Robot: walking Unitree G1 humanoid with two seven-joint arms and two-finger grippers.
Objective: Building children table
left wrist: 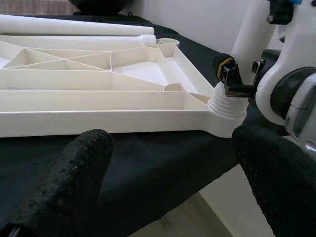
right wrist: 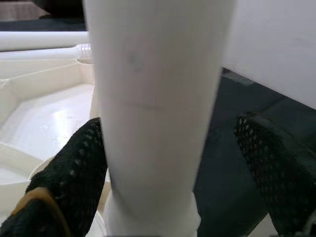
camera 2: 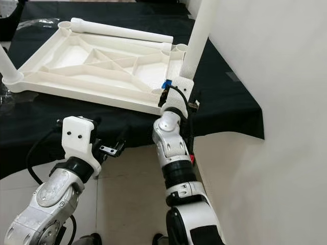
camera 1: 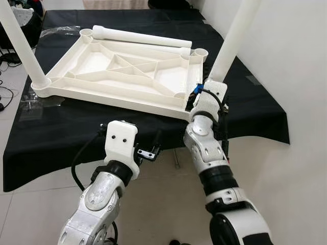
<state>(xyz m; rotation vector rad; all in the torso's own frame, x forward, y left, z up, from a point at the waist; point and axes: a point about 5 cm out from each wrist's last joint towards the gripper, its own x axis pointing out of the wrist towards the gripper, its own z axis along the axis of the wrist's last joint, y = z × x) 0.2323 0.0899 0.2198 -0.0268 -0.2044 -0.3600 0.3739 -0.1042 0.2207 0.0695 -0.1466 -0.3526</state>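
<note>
Nearest: left gripper, jaws spread wide, low before black-draped surface. Right gripper beside upright white table leg at near corner of upturned tabletop; jaws apparently parted around leg, grip uncertain.

A black cloth is covering the low table, and the white upturned tabletop is lying on it.

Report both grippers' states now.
Left gripper: open, holding nothing.
Right gripper: open around the upright table leg, one finger touching it.
</note>
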